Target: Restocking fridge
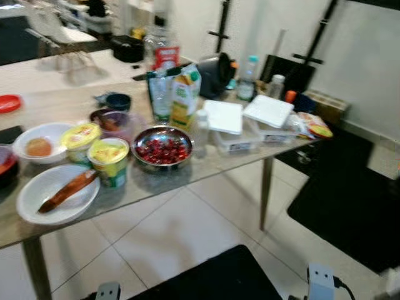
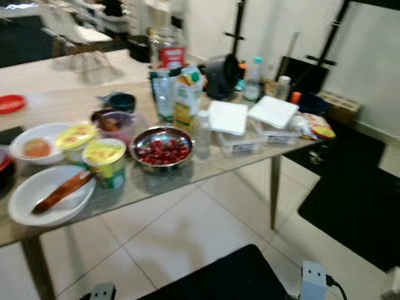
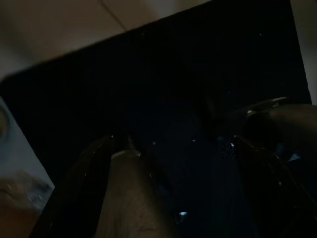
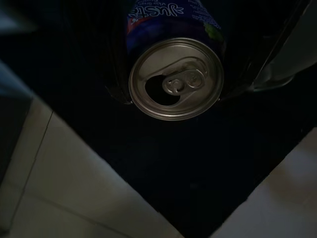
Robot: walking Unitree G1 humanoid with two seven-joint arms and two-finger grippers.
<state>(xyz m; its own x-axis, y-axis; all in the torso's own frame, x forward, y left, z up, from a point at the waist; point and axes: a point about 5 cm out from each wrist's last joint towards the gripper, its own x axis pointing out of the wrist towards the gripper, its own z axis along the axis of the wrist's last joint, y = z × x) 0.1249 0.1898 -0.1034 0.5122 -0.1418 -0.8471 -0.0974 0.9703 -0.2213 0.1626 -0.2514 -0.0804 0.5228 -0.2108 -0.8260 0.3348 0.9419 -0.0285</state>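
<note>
My right gripper (image 4: pixel 173 74) is clamped on a blue drinks can (image 4: pixel 176 79), a black finger on each flank, its opened top facing my wrist and its long axis in line with my fingers. That arm hangs low over the dark mat (image 4: pixel 188 168). My left gripper (image 3: pixel 178 163) hangs idle, fingers apart, holding nothing. The table (image 1: pixel 187 172) of food stands ahead; I see no fridge, so I judge carrying comes next.

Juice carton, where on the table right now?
The juice carton stands upright mid-table toward the far edge, just behind the metal bowl of cherries, with a clear bottle at its left.
</note>
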